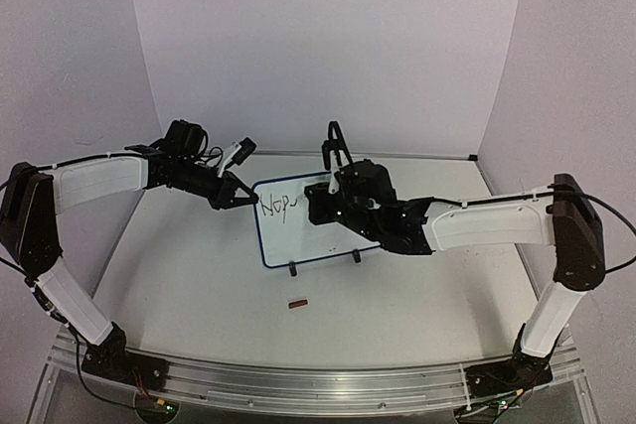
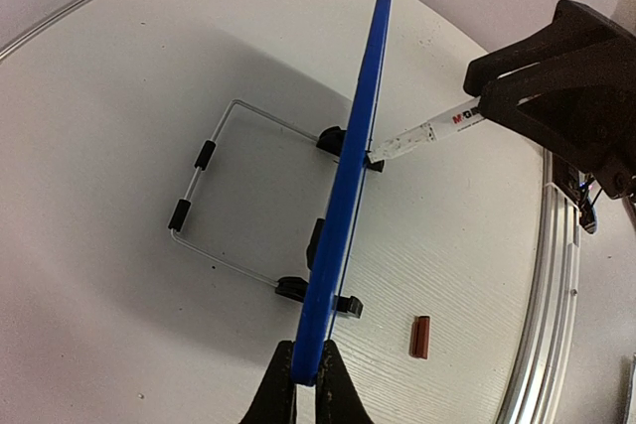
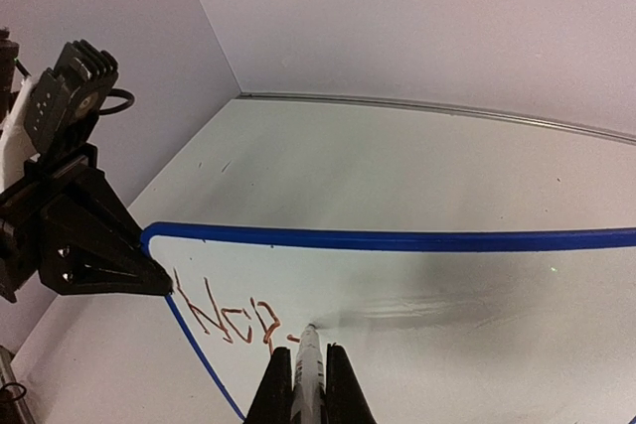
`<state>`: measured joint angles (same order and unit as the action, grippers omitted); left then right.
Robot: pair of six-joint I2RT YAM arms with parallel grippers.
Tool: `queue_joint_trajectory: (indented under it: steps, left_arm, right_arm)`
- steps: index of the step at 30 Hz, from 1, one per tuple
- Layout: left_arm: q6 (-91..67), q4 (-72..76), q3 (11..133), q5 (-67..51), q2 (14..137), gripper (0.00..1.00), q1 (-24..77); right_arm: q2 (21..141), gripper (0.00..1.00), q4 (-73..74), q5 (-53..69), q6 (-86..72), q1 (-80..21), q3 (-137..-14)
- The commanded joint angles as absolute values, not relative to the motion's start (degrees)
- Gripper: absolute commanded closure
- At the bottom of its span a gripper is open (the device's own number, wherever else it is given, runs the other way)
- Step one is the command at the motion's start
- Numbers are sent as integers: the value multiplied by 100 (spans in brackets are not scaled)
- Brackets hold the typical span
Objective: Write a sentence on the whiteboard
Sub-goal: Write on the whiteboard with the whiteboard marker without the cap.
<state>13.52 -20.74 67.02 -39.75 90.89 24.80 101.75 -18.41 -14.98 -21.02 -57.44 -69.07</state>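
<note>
Only the first few letters of the thin dark handwritten sentence [image 3: 224, 317] are written on the blue-framed glossy whiteboard [image 1: 303, 240] at mid-frame; most remains. Left fingers [image 2: 281, 389] are clamped on its frame, right fingers [image 3: 273, 394] on a white marker [image 2: 427, 131].

- The board [image 1: 298, 240] face is seen to be glossy white and smooth.
- Its frame [image 2: 348, 176] looks to be made of smooth blue plastic.
- The stand [image 2: 180, 213] is bent from thin shiny metal wire.
- The table [image 2: 119, 96] is seen as matt white, with a fine grain.
- The rail [image 1: 298, 379] is made of dull silver metal.
- The left gripper [image 1: 246, 201] is made of matt black plastic.
- The pen [image 2: 427, 131] is cased in smooth white plastic.
</note>
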Motion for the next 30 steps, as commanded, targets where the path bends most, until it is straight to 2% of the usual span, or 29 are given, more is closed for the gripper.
queue_joint_trajectory:
  steps: [1,30]
  left_arm:
    - [1536,-2074,6680,-3625,9125,100,2497]
    - [1542,-2082,6680,-3604,9116,100,2504]
  right_arm:
    - [10189,100,-1999,-1418,-2078,-5693,-7180]
    - [10392,100,-1866,-1103,-2443,-5690,-6898]
